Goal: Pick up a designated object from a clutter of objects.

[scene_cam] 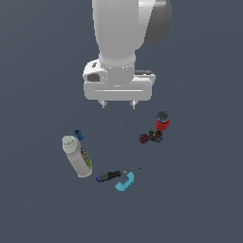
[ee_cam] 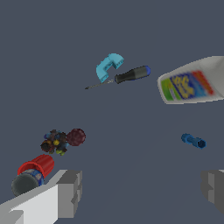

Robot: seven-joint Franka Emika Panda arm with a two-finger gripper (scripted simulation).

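**Item 1. End effector** (scene_cam: 118, 104): fingers spread wide, nothing between them; hangs above the table (scene_cam: 38, 213), clear of every object. Judged posture: pre-approach, not yet aligned over the target.

**Item 2. Designated object, dark clump** (scene_cam: 155, 136): knobbly, flecked orange, blue and yellow. In the exterior view it lies at about 4 o'clock from the end effector, wedged between two neighbours.

**Item 3. Maroon ball** (scene_cam: 144, 138): touching or just beside the clump at its 9 o'clock.

**Item 4. Red cylinder** (scene_cam: 163, 121): grey-topped, just beside the clump at 1 o'clock. Crowding on both flanks likely constrains finger placement.

**Item 5. Remaining clutter**, well apart at 6 to 8 o'clock: white spray bottle (scene_cam: 77, 156), small blue piece (scene_cam: 79, 135), blue-handled screwdriver (scene_cam: 117, 174), cyan curved piece (scene_cam: 126, 182).
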